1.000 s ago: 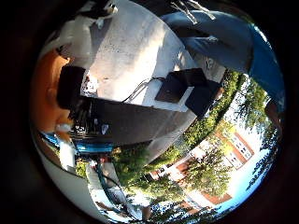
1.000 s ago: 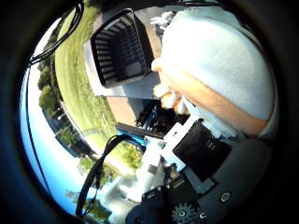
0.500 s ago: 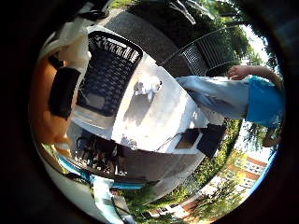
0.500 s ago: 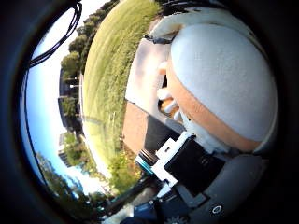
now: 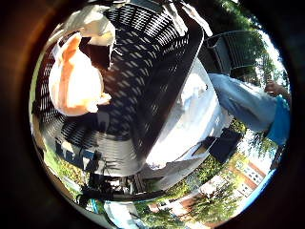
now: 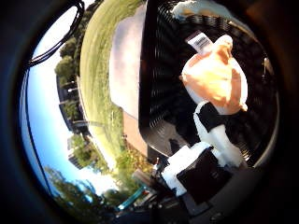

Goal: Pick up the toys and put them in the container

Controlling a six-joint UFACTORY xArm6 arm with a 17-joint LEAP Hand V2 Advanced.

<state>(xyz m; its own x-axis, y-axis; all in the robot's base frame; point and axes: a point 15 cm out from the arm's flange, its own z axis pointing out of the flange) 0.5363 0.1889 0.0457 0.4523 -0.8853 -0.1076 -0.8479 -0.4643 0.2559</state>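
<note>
A white and orange plush toy (image 6: 216,79) with a paper tag lies inside the black slatted basket (image 5: 157,71), down on its floor and away from my palm. My right hand (image 6: 212,140) hangs over the basket, open. One white and black finger (image 6: 219,135) reaches down beside the plush, and I cannot tell whether it touches it. A small white toy (image 5: 193,88) lies on the white table (image 5: 190,126) just outside the basket's wall.
The basket stands on the white table, close to its edge. A black chair (image 5: 224,143) stands by the table and a dark bench (image 5: 233,47) farther off. A lawn (image 6: 100,70) lies beyond one side of the table.
The plush filled the thumb side view close to my palm; now it is smaller and lies in the basket, let go. The camera has swung over the basket.
</note>
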